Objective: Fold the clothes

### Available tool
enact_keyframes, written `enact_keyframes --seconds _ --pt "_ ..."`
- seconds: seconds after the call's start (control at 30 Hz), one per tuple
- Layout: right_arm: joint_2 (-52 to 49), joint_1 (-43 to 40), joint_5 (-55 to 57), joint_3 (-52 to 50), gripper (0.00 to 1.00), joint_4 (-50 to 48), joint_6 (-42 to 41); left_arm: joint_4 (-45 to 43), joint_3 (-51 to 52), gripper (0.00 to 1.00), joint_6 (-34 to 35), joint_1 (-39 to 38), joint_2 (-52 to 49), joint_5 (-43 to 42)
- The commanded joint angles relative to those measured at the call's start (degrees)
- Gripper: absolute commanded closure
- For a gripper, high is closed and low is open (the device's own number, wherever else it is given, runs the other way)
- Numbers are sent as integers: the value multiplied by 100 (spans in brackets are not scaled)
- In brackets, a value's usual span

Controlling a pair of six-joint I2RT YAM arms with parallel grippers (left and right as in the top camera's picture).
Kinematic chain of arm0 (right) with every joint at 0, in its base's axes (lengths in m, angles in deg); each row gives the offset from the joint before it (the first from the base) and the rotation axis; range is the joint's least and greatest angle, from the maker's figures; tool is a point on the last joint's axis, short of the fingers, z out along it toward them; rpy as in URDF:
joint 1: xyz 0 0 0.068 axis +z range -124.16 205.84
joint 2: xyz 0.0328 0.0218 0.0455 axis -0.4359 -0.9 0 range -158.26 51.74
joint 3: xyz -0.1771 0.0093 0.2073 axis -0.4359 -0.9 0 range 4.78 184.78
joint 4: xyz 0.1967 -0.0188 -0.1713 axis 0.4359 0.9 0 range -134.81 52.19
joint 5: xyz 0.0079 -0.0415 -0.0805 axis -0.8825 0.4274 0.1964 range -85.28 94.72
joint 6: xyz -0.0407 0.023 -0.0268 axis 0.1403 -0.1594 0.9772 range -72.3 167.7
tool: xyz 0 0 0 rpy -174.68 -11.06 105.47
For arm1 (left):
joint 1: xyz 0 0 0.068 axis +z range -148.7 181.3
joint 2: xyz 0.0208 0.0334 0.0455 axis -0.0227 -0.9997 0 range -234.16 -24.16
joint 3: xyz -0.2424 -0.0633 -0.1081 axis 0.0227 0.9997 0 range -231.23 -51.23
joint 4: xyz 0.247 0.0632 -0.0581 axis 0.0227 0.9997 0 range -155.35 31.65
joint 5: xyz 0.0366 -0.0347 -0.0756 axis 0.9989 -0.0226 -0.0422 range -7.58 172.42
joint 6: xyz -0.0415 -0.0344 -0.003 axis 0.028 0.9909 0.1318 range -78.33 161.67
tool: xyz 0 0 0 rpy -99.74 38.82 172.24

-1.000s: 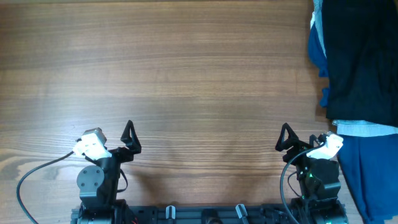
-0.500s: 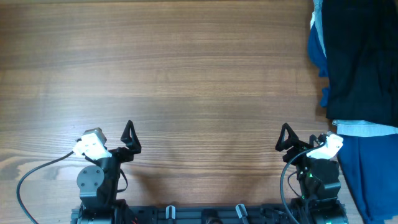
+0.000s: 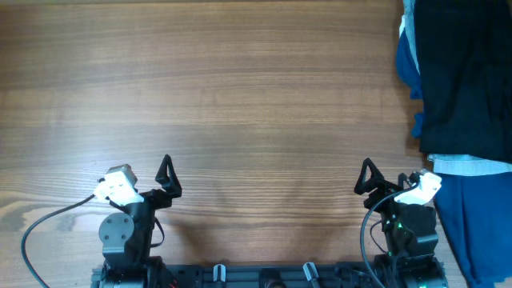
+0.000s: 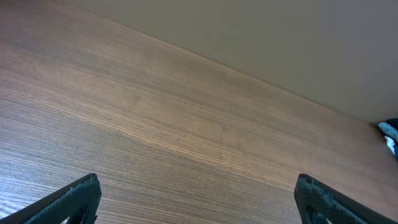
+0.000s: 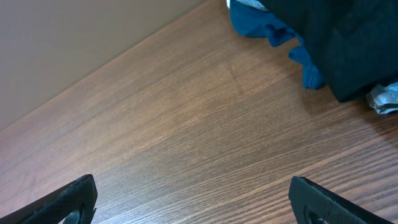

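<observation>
Wooden table [image 3: 240,96] with a pile of clothes at its right edge

The top is brown wood with the grain running side to side, and most of it is bare. At the far right a black garment [image 3: 464,72] lies spread flat, its left edge resting on the wood and its right side running out of view. A blue cloth [image 3: 408,68] pokes out from under that left edge in crumpled folds and touches the table. Nearer the robot, a light blue strip [image 3: 468,166] shows at the black garment's near edge, with more blue fabric below it. A black cable [image 3: 40,232] curves over the near left corner.
</observation>
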Motion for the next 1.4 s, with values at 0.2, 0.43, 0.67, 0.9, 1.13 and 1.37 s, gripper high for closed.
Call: enact_keyframes --seconds 0.2,0.43,0.67,0.9,1.13,1.37 --pt "81 -35 42 -20 0 -33 39 -17 22 0 -90 0 15 -68" --pt "81 -35 39 -20 0 -33 42 -31 22 0 -92 0 9 -92" --pt "81 -35 42 -20 0 -33 42 -35 22 0 -96 0 -22 -90" --pt "81 -35 39 -20 0 -33 42 -149 0 0 -118 0 -308 -87" --pt "81 -35 39 -20 0 -33 39 -603 -223 0 -415 0 -844 -90" --pt "81 -35 39 -20 0 -33 42 -684 -225 0 -415 0 -1021 -90"
